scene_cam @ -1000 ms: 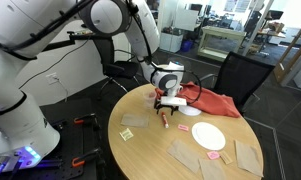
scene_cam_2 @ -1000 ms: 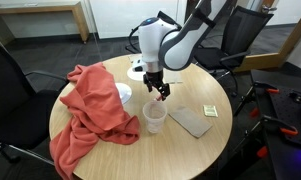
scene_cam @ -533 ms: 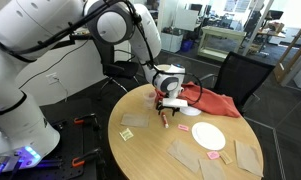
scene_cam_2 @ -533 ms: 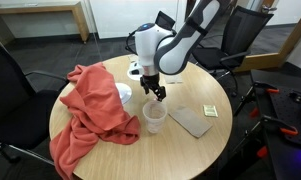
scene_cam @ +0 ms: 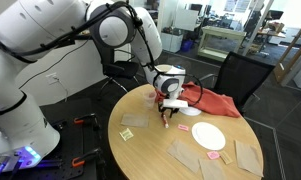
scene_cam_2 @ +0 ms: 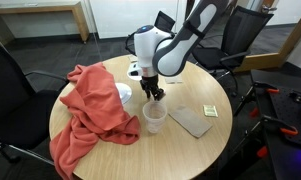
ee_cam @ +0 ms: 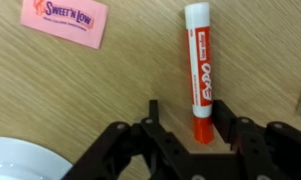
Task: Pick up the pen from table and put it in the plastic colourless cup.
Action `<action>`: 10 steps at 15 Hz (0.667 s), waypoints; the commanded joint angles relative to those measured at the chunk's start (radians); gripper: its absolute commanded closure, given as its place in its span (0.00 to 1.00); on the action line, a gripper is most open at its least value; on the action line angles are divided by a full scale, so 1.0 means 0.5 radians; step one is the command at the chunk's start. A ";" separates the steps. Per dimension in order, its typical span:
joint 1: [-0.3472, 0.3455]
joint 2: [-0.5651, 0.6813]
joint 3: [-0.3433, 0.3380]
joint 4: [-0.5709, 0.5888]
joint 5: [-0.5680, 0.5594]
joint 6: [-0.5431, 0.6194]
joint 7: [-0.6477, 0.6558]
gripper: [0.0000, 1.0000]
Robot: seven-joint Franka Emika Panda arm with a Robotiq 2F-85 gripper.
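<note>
Straddling the cylindrical red-and-white pen [ee_cam: 198, 70] on the grainy wooden table [ee_cam: 120, 85], end effector [ee_cam: 190, 112] spread wide

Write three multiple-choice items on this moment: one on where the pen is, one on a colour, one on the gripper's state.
1. Where is the pen?
A. Inside the cup
B. Lying on the table, with its red end inside the gripper's gap
C. On the plate

2. What colour is the sweetener packet near the pen?
A. Pink
B. Blue
C. Green

3. What is the gripper's state?
A. Shut on the pen
B. Shut on nothing
C. Open

Answers:
1 B: the wrist view shows the pen flat on the wood, its red end between the two jaws.
2 A: the wrist view shows the packet as pink with purple lettering.
3 C: the jaws stand apart on either side of the pen, with wood visible between them and it.
</note>
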 commanded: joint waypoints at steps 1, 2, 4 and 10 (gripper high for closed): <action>-0.014 0.022 0.023 0.060 -0.022 -0.054 -0.005 0.73; -0.015 0.020 0.023 0.056 -0.020 -0.051 -0.002 0.79; -0.013 0.001 0.021 0.043 -0.009 -0.049 0.024 0.95; -0.056 -0.211 0.039 -0.110 0.042 -0.001 0.096 0.95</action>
